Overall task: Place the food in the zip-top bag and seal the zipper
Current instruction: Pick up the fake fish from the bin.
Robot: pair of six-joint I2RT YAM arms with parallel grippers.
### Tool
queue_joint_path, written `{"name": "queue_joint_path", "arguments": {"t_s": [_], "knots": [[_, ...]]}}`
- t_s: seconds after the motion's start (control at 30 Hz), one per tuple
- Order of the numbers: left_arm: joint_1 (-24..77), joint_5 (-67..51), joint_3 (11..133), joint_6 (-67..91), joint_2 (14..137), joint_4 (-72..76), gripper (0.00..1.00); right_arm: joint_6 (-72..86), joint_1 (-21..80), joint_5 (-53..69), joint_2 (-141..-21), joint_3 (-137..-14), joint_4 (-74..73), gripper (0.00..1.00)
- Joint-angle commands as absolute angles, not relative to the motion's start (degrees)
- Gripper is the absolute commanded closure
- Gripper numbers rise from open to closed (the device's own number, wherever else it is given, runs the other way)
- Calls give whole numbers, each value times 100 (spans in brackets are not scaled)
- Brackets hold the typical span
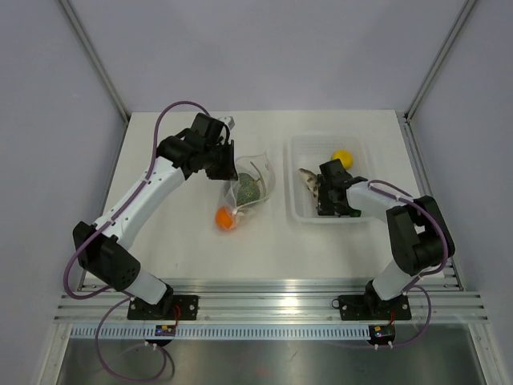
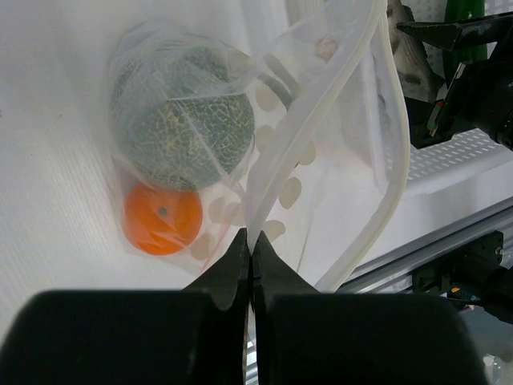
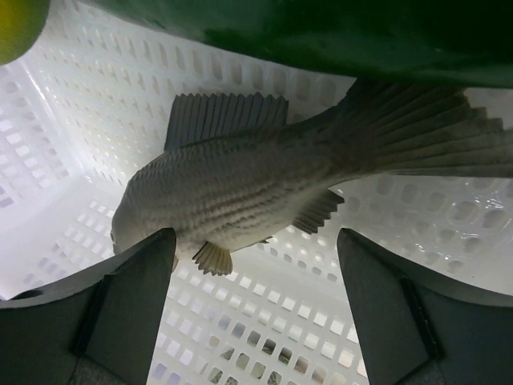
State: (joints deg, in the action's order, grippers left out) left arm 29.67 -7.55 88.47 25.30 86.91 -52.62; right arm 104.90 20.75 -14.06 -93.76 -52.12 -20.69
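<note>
While left gripper [image 2: 250, 237] clamps the bag [image 2: 341, 136], right gripper [image 3: 255, 250] gapes over fish [image 3: 240, 188].

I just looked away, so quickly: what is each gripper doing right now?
Left gripper: shut on the rim of the clear crinkly plastic zip-top bag.
Right gripper: open, holding nothing, pointed at the grey-brown toy fish.

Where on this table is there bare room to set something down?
Free: the near strip of table in front of the zip-top bag and tray; the narrow lane between those two; the far edge behind them. Crowded: inside the tray, where the right end effector, fish and lemon are, and around the bag gripped by the left end effector.
</note>
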Motion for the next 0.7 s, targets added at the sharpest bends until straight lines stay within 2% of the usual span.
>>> {"name": "queue_joint_path", "arguments": {"t_s": [0.0,0.17,0.4,0.5,0.53,0.6,0.67], "knots": [[2944,-835,8798,2426,8437,-5124,100,10670,1978,-1731,-9158,-5168,-1881,11],[2944,-844,8824,2417,8455,-5124,100,10881,1863,-1696,-9106,-4817,-1196,11],[2944,-835,8851,2391,8490,-5159,100,10977,1732,-1644,-9272,-4887,-1161,12],[2944,-835,8859,2391,8499,-5168,100,11092,1731,-1635,-9334,-4887,-1203,24],[2944,-861,8851,2391,8508,-5168,100,11109,1723,-1643,-9334,-4904,-1256,36],[2944,-861,8859,2391,8525,-5177,100,11074,1723,-1705,-9290,-4965,-1405,45],[2944,-861,8851,2391,8508,-5159,100,10978,1723,-1801,-9238,-4983,-1415,59]]}}
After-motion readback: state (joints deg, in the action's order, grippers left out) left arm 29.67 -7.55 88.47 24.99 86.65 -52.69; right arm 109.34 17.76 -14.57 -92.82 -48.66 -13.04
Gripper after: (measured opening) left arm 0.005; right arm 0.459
